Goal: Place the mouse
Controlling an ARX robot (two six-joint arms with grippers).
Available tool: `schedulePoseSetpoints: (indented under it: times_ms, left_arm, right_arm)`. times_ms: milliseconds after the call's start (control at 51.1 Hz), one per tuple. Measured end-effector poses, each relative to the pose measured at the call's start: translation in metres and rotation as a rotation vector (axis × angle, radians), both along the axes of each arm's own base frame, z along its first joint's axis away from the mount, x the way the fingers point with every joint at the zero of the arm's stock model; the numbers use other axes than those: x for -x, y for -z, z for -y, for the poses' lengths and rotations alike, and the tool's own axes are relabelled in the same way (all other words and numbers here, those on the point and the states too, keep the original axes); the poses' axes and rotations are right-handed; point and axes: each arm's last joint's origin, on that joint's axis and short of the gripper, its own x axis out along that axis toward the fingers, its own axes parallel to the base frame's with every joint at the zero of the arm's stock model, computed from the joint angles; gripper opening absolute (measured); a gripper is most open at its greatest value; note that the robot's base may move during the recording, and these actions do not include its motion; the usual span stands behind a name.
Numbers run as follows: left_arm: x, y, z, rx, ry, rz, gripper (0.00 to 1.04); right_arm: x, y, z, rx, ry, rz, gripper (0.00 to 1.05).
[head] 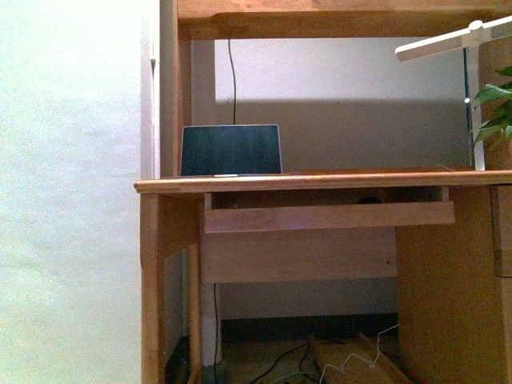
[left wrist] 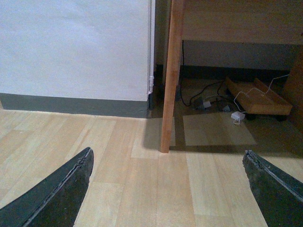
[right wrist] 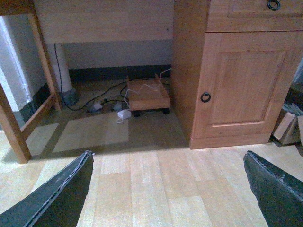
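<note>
— So, how do the grippers stand?
— The left gripper (left wrist: 166,155) has its jaws spread wide with nothing between them, above the wooden floor (left wrist: 142,189). The right gripper (right wrist: 166,158) is the same, wide apart and empty, facing the cupboard door (right wrist: 241,90).
— And the mouse?
— In the front view, right of centre, a small dark hump, the mouse (head: 368,200), sits on the pull-out tray (head: 328,216) just under the desktop (head: 320,182), mostly hidden.
— Anything else?
— A laptop (head: 230,150) stands open on the desktop, left of centre. A white lamp (head: 452,40) and a plant (head: 496,108) are at upper right.
</note>
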Motion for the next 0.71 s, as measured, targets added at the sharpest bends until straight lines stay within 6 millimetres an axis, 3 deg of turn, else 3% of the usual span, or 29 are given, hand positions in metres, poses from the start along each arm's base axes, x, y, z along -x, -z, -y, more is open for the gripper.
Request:
schedulePoseSetpoints:
  times_ms: [705]
  left_arm:
    - [0.0, 0.0, 0.0, 0.0, 0.0, 0.0, 0.97]
  right_arm:
    - [0.0, 0.0, 0.0, 0.0, 0.0, 0.0, 0.97]
